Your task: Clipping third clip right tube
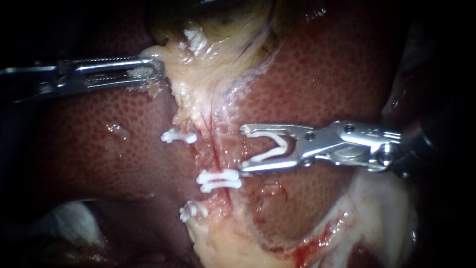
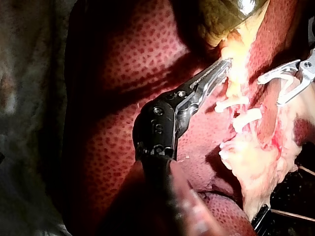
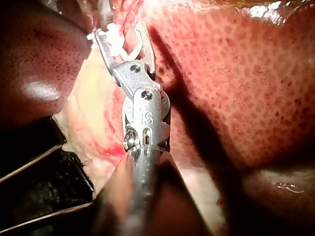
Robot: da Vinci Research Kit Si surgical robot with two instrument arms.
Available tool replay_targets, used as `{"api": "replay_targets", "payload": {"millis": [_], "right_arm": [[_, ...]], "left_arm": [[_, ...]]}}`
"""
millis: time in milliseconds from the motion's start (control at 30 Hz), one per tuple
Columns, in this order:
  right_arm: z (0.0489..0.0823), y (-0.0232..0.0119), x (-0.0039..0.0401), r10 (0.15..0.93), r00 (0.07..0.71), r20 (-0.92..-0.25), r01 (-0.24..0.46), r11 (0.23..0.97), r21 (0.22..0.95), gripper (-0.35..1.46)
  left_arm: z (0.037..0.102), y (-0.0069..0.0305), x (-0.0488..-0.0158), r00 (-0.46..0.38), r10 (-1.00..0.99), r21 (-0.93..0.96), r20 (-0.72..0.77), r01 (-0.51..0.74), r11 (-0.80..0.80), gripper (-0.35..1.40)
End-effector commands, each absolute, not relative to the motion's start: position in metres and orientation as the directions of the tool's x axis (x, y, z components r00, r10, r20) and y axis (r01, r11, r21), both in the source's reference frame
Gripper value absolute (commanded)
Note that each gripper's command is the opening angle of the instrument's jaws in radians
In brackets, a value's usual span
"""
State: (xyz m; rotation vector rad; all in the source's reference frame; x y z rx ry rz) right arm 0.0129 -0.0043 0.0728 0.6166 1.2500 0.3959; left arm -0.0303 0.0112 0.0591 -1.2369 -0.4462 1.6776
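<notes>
Nearest, at the bottom of the endoscope view, a blood-streaked pale lump (image 1: 233, 248) lies against the liver (image 1: 322, 74). Just beyond it a white clip (image 1: 192, 211) sits closed on the strip. A little farther on, a closed pair of clips (image 1: 218, 180) crosses the thin reddish tube (image 1: 216, 149). That tube runs from near to far down the middle of the field.

My right instrument (image 1: 244, 149) comes in level from the right, and its tips stop just to the right of the tube, above the pair. Its jaws stand wide apart and carry the open clip (image 1: 267, 154). The clip is a white V, with one arm seated along each jaw. I cannot tell whether the tube has entered the gap. Left of the tube, at about the same depth, another closed clip (image 1: 178, 136) sits clamped on the end of a second strand of tissue.

Farther still, my left instrument (image 1: 159, 69) reaches in from the left. Its slotted jaws are pressed together, pinching the left edge of the pale tissue (image 1: 213, 64). In the left wrist view, the olive gallbladder (image 2: 221, 17) lies farthest, beyond those jaws.
</notes>
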Motion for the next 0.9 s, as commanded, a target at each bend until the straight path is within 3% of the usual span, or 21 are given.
{"api": "replay_targets", "payload": {"millis": [33,400,600,900], "right_arm": [[0.0734,-0.0043,0.0134,0.598,0.284,-0.75,0.052,0.771,0.634,0.49],[0.0766,-0.0063,0.0177,0.641,0.298,-0.708,0.083,0.721,0.688,0.49],[0.0763,-0.0068,0.0181,0.694,0.291,-0.658,0.106,0.66,0.743,0.49],[0.0751,-0.0074,0.0184,0.78,0.239,-0.578,0.208,0.541,0.815,0.48]], "left_arm": [[0.0591,0.0112,-0.0303,-0.016,0.852,-0.743,-0.523,-0.481,-0.465,-0.35],[0.0592,0.0111,-0.0308,-0.015,0.852,-0.741,-0.524,-0.486,-0.464,-0.35],[0.0592,0.0111,-0.0308,-0.015,0.852,-0.741,-0.524,-0.486,-0.464,-0.35],[0.0594,0.0112,-0.0308,-0.015,0.852,-0.741,-0.524,-0.486,-0.464,-0.35]]}}
